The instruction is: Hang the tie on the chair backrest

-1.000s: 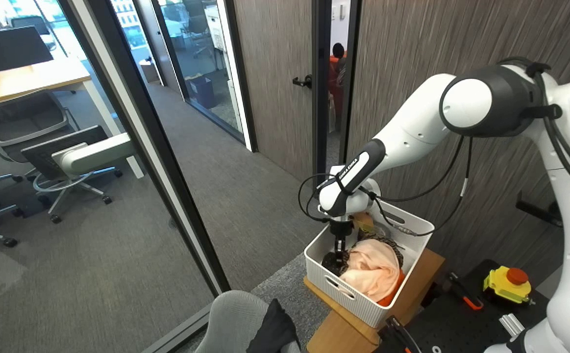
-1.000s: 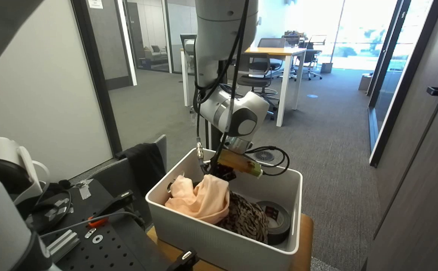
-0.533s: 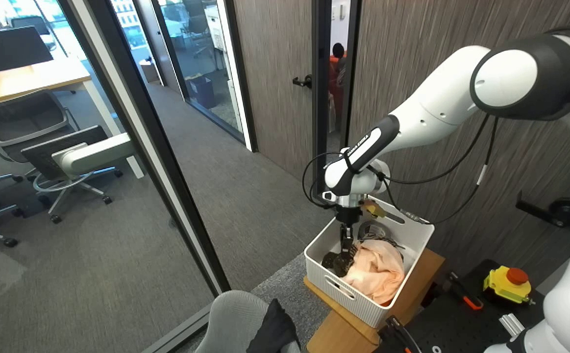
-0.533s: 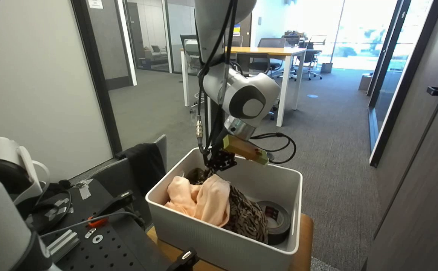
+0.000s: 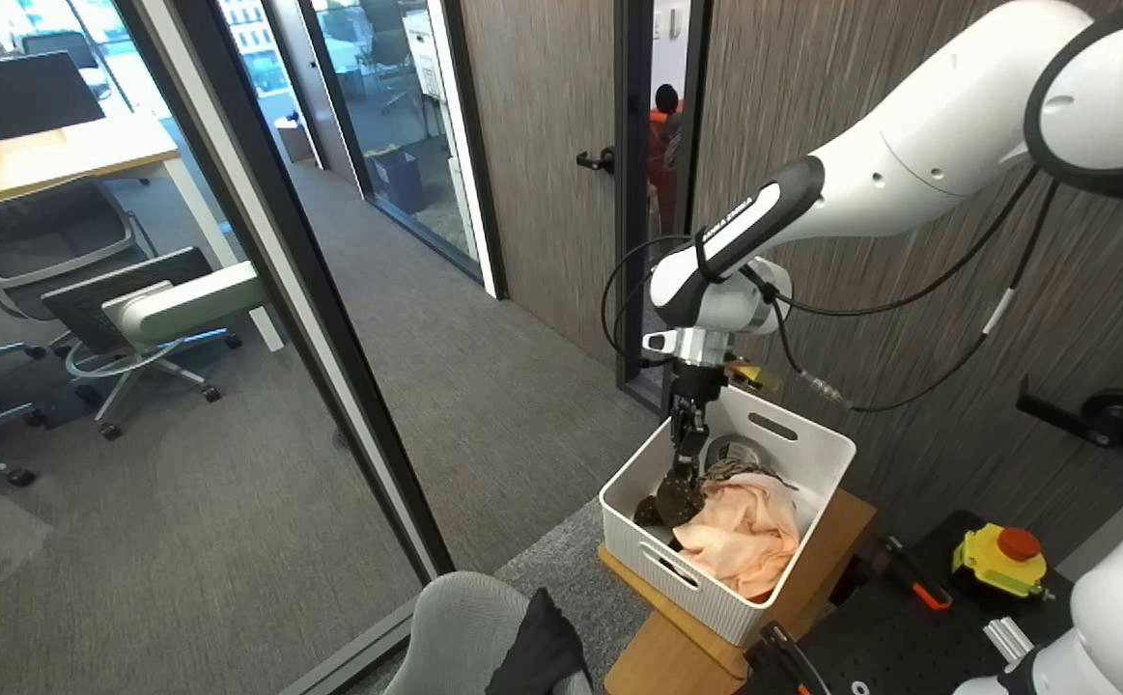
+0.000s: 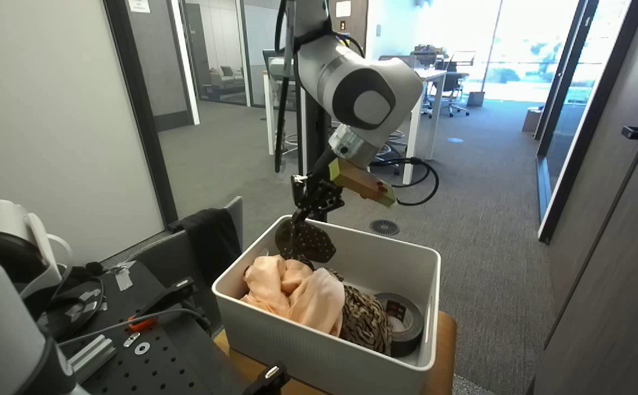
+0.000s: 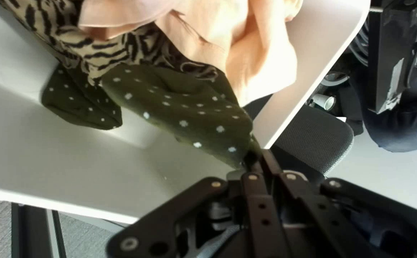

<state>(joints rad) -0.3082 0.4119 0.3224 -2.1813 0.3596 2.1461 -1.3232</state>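
Note:
The tie [image 6: 313,241] is a limp dark olive cloth with small white dots. My gripper [image 6: 297,219] is shut on it and holds it just above the inside of the white bin [image 6: 319,356]. In the wrist view, the tie [image 7: 179,107] runs from the fingertips down beside a leopard-print cloth, and another dotted part lies in the bin. The gripper [image 5: 687,468] also shows over the bin in an exterior view. The grey chair backrest [image 5: 455,627] stands beside the bin, with a black cloth [image 5: 540,642] draped over it. The backrest also shows in the wrist view [image 7: 316,136].
The bin also holds a peach-pink cloth [image 6: 319,299], the leopard-print cloth [image 6: 365,321] and a tape roll [image 6: 406,329]. It stands on a wooden stool [image 5: 658,656]. A black perforated board [image 5: 880,637] with an emergency stop [image 5: 1000,560] is near the arm's base. A glass partition stands behind the chair.
My gripper has risen from low in the bin, pulling the tie upward so more of its dotted cloth hangs free. The peach-pink cloth has shifted slightly. The chair has not moved.

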